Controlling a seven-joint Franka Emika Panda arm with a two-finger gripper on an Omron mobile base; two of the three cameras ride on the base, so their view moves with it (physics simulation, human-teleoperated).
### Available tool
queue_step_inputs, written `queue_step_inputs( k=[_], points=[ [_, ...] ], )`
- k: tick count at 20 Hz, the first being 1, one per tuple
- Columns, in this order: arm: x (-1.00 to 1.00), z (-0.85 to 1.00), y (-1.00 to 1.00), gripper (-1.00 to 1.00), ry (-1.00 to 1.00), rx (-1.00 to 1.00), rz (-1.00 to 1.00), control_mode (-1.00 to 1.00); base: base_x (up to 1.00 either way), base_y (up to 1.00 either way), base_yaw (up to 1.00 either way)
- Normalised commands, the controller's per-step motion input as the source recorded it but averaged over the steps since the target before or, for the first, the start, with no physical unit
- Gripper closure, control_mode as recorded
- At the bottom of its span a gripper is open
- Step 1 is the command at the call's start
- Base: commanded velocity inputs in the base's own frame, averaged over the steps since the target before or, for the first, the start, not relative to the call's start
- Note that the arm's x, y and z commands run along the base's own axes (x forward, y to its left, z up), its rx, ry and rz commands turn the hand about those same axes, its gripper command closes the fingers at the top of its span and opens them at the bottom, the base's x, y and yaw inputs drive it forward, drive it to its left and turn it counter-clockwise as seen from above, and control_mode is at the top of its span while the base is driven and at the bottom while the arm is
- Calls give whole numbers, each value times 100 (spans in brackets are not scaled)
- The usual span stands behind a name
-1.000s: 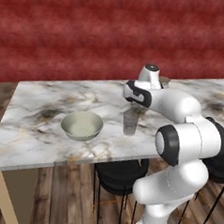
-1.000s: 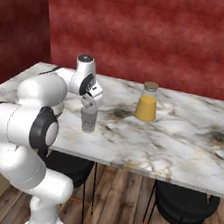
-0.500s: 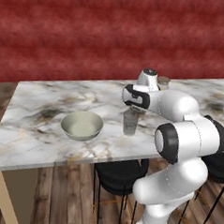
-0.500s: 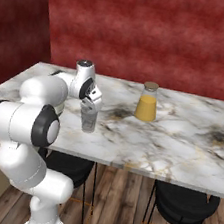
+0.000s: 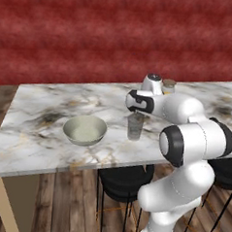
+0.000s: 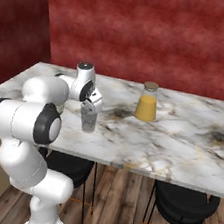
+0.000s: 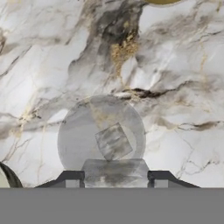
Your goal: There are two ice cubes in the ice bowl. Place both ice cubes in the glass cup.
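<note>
On the desk (image 5: 33,147): one ice bowl (image 5: 85,129), one glass cup (image 5: 135,126), one amber bottle (image 6: 147,102). Two ice cubes: one (image 7: 113,142) inside the cup, one (image 7: 114,170) between the tool's tips. Two black stools (image 6: 182,203).

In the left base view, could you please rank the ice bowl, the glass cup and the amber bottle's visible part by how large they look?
1. ice bowl, clearly the widest.
2. glass cup, narrower but fairly tall.
3. amber bottle, of which little more than the tan cap shows above the arm; it also stands farther back, so its true size is unsure.
</note>
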Motion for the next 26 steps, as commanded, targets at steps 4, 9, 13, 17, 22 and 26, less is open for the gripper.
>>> queue_step_inputs(
  k=[4, 9, 13, 17, 22, 26],
  points=[
    [14, 0, 0, 100, 0, 0, 0, -100, 0, 0, 0],
    [6, -1, 3, 100, 1, 0, 0, -100, 0, 0, 0],
    [1, -16, 10, 100, 1, 0, 0, -100, 0, 0, 0],
    [9, -11, 7, -100, 0, 0, 0, -100, 0, 0, 0],
    [28, 0, -6, -100, 0, 0, 0, -100, 0, 0, 0],
    [40, 0, -24, -100, 1, 2, 0, -100, 0, 0, 0]
  ],
)
